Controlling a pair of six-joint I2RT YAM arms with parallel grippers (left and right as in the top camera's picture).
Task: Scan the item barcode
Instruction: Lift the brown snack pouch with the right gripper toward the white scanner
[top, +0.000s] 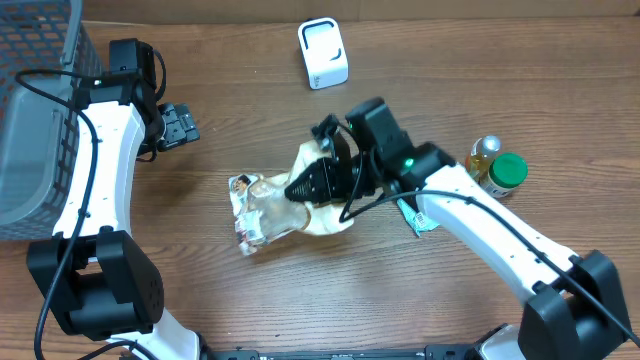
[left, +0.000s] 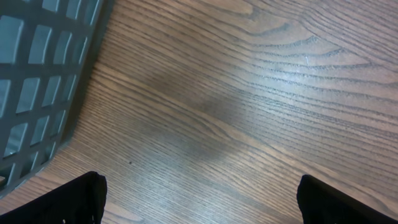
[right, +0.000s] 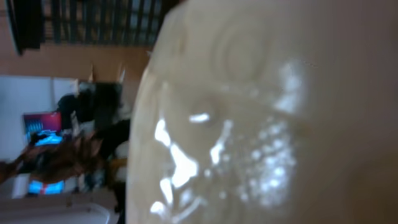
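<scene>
Basket (top: 30, 120): grey, far left of the counter (top: 250, 310); not involved.
Left jaws: spread wide, nothing between them, above bare wood beside the basket.
Packet (top: 272, 205): the item; glossy cream-and-clear wrap, mid-counter, right end gripped.
Right jaws: clenched on the packet; wrist view shows only shiny wrap, no barcode legible.
Scanner (top: 323, 54): white, at the far edge, apart from the packet.
Green-capped bottle (top: 507, 172): far right, beside 1 smaller bottle (top: 484, 155); uninvolved.
Recommendation: carry the packet to the scanner, turn its printed face to the window, hold the wrap taut; glare and creases would likely hide the code.
</scene>
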